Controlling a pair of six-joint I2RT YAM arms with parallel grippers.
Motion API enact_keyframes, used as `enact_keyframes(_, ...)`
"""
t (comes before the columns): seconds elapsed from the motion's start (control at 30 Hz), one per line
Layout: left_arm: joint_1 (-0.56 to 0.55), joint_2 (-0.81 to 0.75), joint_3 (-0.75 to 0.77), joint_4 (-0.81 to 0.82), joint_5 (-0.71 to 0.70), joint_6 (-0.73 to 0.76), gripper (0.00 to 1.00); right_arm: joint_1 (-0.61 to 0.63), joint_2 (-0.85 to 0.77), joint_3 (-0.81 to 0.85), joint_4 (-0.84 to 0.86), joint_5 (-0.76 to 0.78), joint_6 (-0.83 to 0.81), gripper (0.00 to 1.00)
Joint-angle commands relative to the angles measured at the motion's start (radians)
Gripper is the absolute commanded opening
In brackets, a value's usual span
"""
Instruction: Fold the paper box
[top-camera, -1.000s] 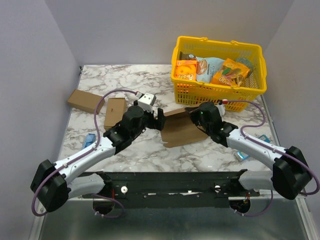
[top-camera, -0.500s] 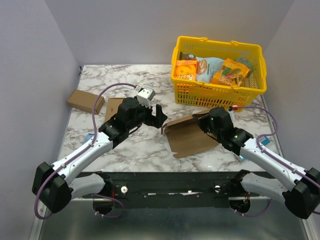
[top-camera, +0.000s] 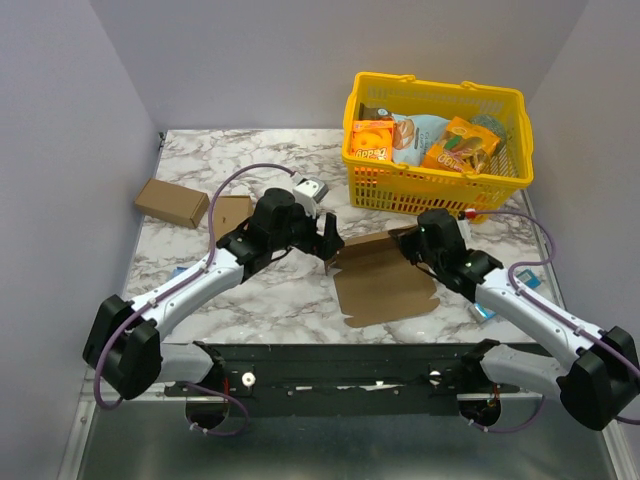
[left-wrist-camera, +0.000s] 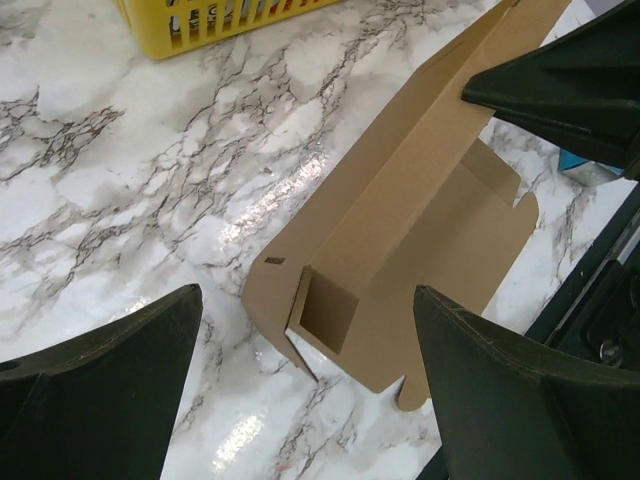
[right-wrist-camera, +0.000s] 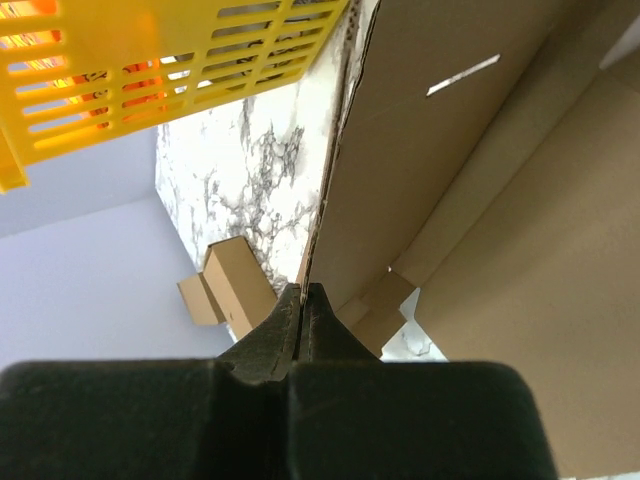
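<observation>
The right hand (top-camera: 413, 239) pinches shut on the paper box's (top-camera: 385, 287) raised back flap; the left hand (top-camera: 328, 238) gapes wide, empty, at the box's left end.

Reaching both arms forward and inward; holding the left hand (top-camera: 327, 238) spread wide, gripping nothing; pinching the right hand (right-wrist-camera: 302, 296) closed on an edge of the paper box (top-camera: 385, 285).

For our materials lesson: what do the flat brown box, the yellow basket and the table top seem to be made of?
The flat brown box: thin cardboard, matte, with creases and cut tabs.
The yellow basket: likely moulded plastic, smooth, with slotted walls.
The table top: marble look, grey veins on white, glossy glare; possibly printed laminate.
</observation>
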Motion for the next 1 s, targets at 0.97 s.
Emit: enact_keyframes(0.97,0.18,-0.007,-0.248,0.311,-0.201,-0.163,0.95,-0.01,0.035,-0.384,0.653,0.107,-0.184,0.07)
